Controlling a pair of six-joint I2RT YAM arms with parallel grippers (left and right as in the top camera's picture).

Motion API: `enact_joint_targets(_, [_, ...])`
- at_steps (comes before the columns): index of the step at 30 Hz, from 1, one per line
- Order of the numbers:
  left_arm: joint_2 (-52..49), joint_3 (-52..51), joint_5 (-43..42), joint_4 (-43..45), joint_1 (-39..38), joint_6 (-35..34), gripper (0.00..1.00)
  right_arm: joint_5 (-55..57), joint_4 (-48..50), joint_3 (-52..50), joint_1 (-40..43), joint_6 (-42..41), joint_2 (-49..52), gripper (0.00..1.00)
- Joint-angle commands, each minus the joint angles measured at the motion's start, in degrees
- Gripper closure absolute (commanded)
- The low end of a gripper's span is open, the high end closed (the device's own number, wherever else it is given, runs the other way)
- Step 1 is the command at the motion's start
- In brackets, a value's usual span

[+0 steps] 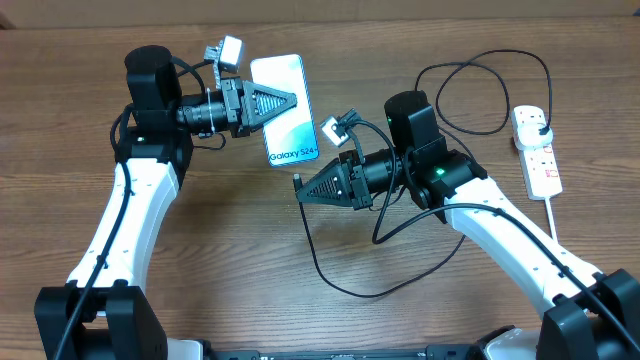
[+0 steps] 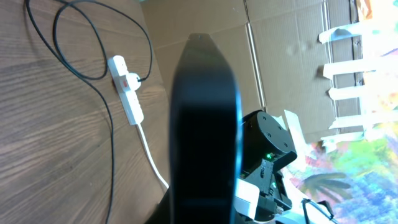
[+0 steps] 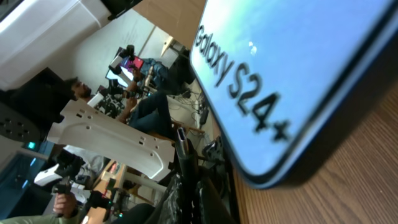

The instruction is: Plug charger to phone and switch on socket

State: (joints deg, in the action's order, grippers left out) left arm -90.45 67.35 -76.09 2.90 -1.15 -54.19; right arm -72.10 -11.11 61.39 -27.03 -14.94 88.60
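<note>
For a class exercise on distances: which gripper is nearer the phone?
Left. The left gripper is on the phone, clamping its long edge; the right gripper hangs just off its short edge, holding the charger's tip.

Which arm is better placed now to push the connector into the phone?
Right. The right gripper holds the charger by its connector tip, close to the phone's lower edge. The left gripper is occupied gripping the phone.

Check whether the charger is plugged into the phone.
Unplugged: the charger tip, held in the right tool, sits apart from the phone.
</note>
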Motion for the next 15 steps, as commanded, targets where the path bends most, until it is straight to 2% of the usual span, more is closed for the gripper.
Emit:
enact_joint_targets(1, [-0.2, 0.63, -2.12, 0.63, -0.02, -2.4, 0.96, 0.35, 0.66, -0.22, 0.11, -2.12, -0.68, 0.96])
enact_joint_targets(10, [-0.2, 0.63, -5.27, 0.63, -0.02, -0.17, 0.96, 1.77, 5.51, -0.22, 0.11, -8.07, -0.68, 0.96])
enact_joint_targets(15, [-0.2, 0.63, -5.9, 0.7, -0.02, -0.2, 0.96, 2.16, 5.05, -0.22, 0.11, -8.07, -0.68, 0.96])
